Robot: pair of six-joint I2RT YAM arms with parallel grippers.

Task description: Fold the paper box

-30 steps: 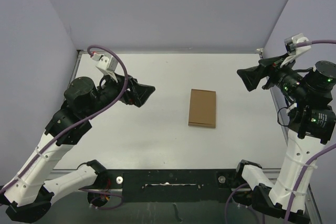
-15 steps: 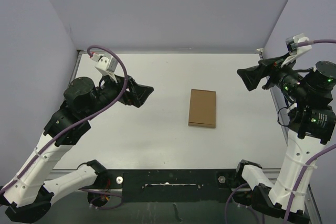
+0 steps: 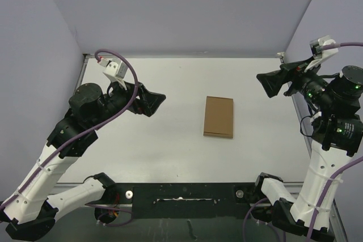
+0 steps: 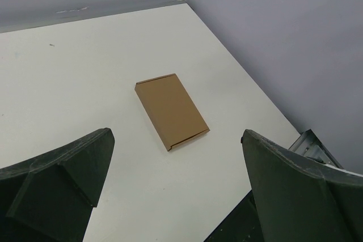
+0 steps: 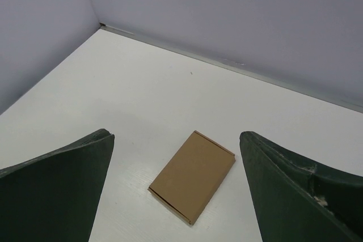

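Observation:
The paper box (image 3: 219, 117) is a flat, closed brown cardboard rectangle lying on the white table, right of centre. It also shows in the left wrist view as the paper box (image 4: 171, 110) and in the right wrist view as the paper box (image 5: 193, 175). My left gripper (image 3: 154, 101) hangs open above the table, well to the left of the box. My right gripper (image 3: 267, 84) hangs open to the box's right, also raised. Neither touches the box, and nothing sits between either pair of fingers.
Lavender walls close the table (image 3: 170, 140) at the back and both sides. The black arm mounting rail (image 3: 187, 194) runs along the near edge. The table's right edge with a metal frame (image 4: 309, 143) shows in the left wrist view.

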